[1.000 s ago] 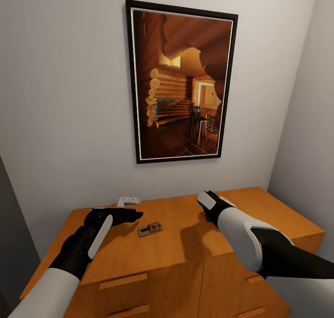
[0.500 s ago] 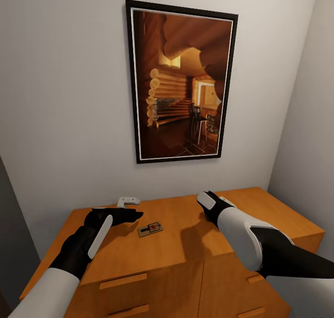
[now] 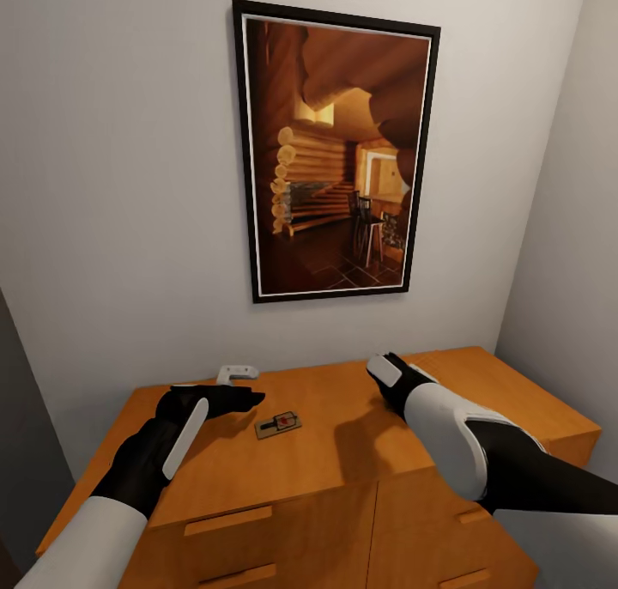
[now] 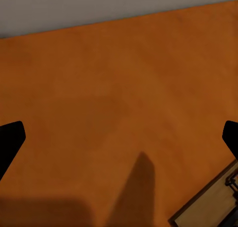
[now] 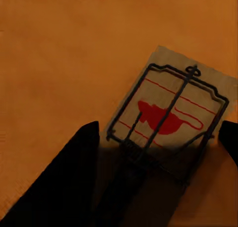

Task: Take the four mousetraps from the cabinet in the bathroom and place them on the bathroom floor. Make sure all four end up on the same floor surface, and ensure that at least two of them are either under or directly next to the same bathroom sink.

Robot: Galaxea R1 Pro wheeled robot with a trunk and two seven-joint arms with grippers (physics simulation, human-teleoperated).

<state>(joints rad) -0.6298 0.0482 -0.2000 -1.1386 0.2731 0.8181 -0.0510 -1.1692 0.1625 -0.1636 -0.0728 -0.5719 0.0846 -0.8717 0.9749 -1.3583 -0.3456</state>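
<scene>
change: almost nothing against a second ago; the right arm (image 3: pixel 446 422) sits a hair further right, the left arm and the camera are as before
meaning: judged a pause or fine aiming over the trap, no pickup yet
mousetrap (image 3: pixel 278 424): flat on the cabinet top (image 3: pixel 343 400), between the two arms, touching neither; also seen close in the right wrist view (image 5: pixel 171 120) and at a corner of the left wrist view (image 4: pixel 210 209)
other traps: one in sight, three unaccounted for
left gripper (image 4: pixel 119 137): released, fingers spread wide, holding nothing, just beside the trap
right gripper (image 5: pixel 158 137): released, dark fingers either side of the trap, above it, not grasping
white object (image 3: pixel 237 371): at the wall edge of the cabinet, unclear what
picture (image 3: pixel 335 155): framed log cabin interior
writing: none readable; trap has a red mouse-like mark and red lines, no text
</scene>
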